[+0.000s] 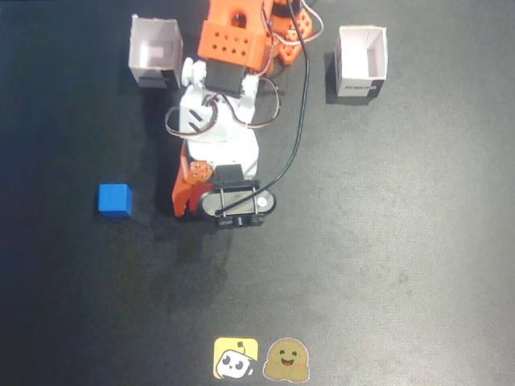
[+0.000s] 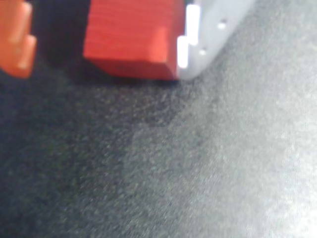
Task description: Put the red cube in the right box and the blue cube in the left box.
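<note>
Red cube fills the top of the wrist view, sitting on the dark worktop against the white finger, with the orange finger apart at 9 o'clock (end effector spread wide around it). In the fixed view the arm hides it; the blue cube lies at 9 o'clock of the end effector, pinkish box at 11, whiter box at 2.

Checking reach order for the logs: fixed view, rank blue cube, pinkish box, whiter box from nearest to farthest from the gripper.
Gripper sits low centre-left in the fixed view.
1. Blue cube: nearest, directly left of the gripper on the mat.
2. Pinkish box: upper left, beyond the arm's white body.
3. Whiter box: farthest, upper right.
</note>
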You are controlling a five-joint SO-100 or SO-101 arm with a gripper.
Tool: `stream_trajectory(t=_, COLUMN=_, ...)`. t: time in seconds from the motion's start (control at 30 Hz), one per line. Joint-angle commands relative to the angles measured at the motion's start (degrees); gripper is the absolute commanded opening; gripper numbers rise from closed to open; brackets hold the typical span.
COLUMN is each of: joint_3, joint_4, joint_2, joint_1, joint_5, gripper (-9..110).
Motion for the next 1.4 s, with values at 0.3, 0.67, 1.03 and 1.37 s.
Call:
stream_trajectory(t=0.3, joint_3=-0.35, joint_4=-7.12, joint_2=-10.37, joint_1=1.85, joint_5=-1.85, gripper=23)
stream_trajectory(t=0.67, joint_3=3.87, joint_4=-8.17, joint_2=-8.61, joint_1=2.02, joint_5=-1.05, gripper=23)
stream_trajectory(t=1.03, joint_3=6.94, joint_4=-5.71, joint_2=-1.76, joint_1=2.72, joint_5=-1.41, gripper=20)
stream_trajectory(t=1.37, joint_3=7.21, joint_4=-5.89, joint_2=-1.85, joint_1=4.04, joint_5=-1.49, gripper=13)
